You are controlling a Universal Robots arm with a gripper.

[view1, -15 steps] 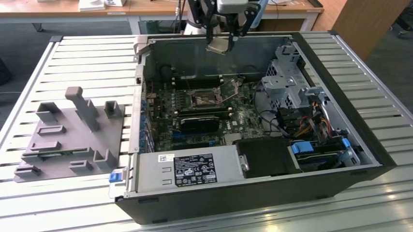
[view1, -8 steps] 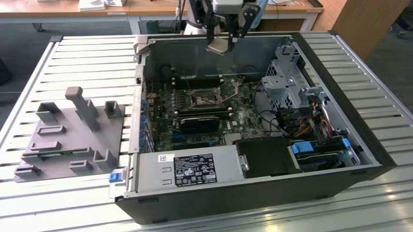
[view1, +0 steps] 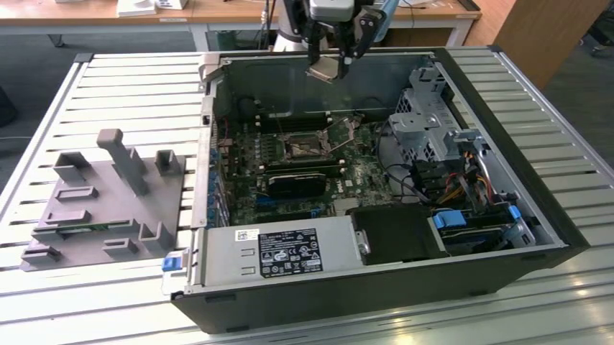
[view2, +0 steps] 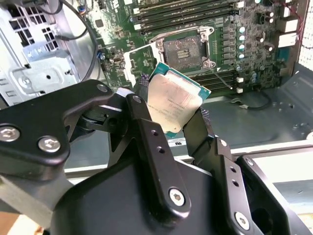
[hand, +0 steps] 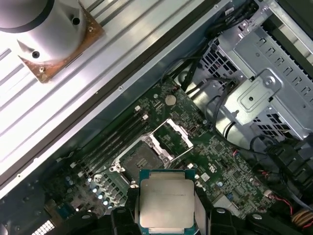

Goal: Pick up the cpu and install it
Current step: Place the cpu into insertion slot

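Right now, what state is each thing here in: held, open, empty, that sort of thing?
cpu: held up in the air, tilted.
gripper: jaws shut on the cpu's edges.
socket: empty, uncovered.
metal frame: flipped open beside the socket.
computer case: lying on its side, side panel off.
grey tray: lying flat beside the case.

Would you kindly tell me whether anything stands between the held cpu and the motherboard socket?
Nothing visible does. The gripper holds the cpu above the open case. The socket below lies uncovered, its metal frame swung open, with no cable across it.
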